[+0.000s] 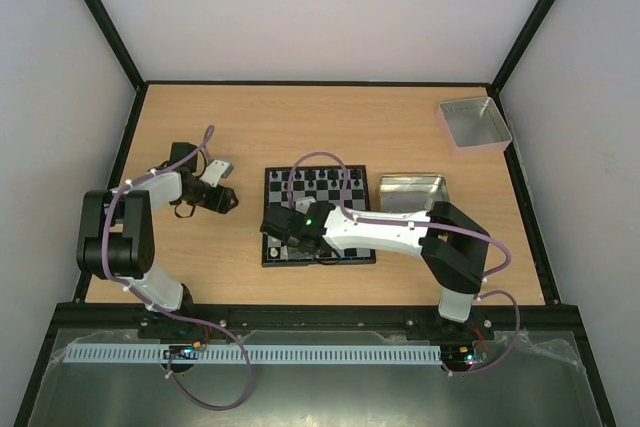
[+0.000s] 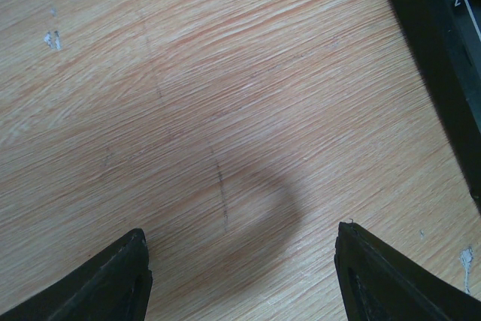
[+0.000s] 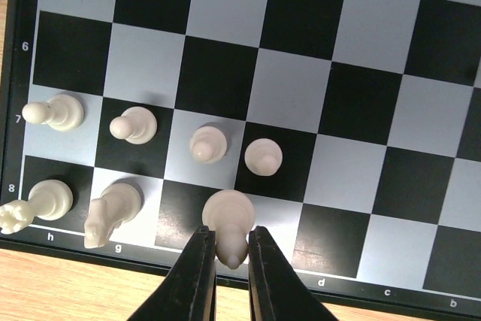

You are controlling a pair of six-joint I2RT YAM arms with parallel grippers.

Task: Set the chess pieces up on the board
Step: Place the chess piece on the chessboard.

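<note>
R pincer pinching top of cream bishop. The piece stands on board row 8, approx on f/e sq line, betw the fingertips. Knight on g8 next to it. L pincer spread over bare table, beside board rim.

From above, the right arm hides from us the near squares of the board, and its far black pieces are too small to name. The left wrist view cuts off all but its rim.
</note>
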